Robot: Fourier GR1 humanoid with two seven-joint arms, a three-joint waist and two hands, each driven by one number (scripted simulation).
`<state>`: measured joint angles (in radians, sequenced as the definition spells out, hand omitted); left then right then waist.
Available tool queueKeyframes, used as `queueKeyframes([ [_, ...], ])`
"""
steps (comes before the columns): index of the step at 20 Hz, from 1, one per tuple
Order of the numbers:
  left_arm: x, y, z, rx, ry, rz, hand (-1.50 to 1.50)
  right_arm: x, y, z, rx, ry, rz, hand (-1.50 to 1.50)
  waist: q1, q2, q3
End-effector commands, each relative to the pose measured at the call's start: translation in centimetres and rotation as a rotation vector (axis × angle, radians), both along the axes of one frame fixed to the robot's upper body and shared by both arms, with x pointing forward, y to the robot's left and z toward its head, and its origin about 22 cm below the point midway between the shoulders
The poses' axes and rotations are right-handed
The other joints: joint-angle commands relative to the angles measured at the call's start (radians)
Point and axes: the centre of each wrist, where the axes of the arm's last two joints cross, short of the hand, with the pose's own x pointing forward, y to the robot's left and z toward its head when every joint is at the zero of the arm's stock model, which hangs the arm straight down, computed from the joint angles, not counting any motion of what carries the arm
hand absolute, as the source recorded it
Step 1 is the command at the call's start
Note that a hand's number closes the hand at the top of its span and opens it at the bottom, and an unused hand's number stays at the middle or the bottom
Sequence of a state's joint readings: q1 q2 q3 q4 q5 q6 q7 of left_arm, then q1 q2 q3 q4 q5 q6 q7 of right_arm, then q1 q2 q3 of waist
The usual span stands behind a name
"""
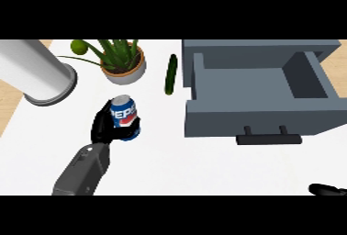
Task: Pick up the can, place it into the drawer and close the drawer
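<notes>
Left hand [108, 126] grasps the can [125, 115] on bare counter [176, 160], left of the open drawer [261, 87].

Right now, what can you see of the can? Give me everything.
The can is a blue soda can with a red, white and blue logo and white lettering, and a silvery top rim. It looks like metal. It stands roughly upright, leaning slightly, on the white counter, left of the open grey drawer and below the potted plant. The left hand curls round its left side and lower part, its base showing below the fingers. Nothing else touches it.
</notes>
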<state>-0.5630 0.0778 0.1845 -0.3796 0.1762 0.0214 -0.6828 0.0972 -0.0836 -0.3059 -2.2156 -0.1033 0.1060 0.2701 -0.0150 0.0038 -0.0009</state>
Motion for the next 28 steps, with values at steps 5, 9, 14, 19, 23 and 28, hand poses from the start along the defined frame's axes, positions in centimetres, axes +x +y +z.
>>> queueKeyframes([
  [5,4.0,-2.2,3.8,-0.034,-0.058,-0.083,1.5,0.4,-0.8,-1.4,-0.021,0.007,-0.025,-1.5,0.003,-0.001,0.001],
  [9,5.3,-4.2,5.9,0.0,-0.054,-0.132,1.5,-0.5,-1.0,1.1,-0.022,-0.014,-0.038,-1.5,0.006,-0.004,0.001],
  [14,8.0,-6.4,11.7,0.037,-0.101,-0.175,1.5,-0.8,-0.2,1.5,-0.037,-0.019,-0.023,-1.5,0.011,-0.006,0.001],
  [19,9.1,-10.2,17.3,0.023,-0.124,-0.22,1.5,-0.7,-1.2,1.0,-0.032,-0.003,-0.043,-1.5,0.013,-0.008,0.002],
  [23,8.0,-12.6,20.4,0.016,-0.122,-0.284,1.5,0.1,-2.0,1.1,-0.031,-0.015,-0.041,-1.5,0.014,-0.011,0.002],
  [28,8.1,-16.3,26.9,0.056,-0.15,-0.294,1.5,0.0,-0.7,1.5,-0.038,-0.027,-0.034,-1.5,0.006,-0.008,0.001],
])
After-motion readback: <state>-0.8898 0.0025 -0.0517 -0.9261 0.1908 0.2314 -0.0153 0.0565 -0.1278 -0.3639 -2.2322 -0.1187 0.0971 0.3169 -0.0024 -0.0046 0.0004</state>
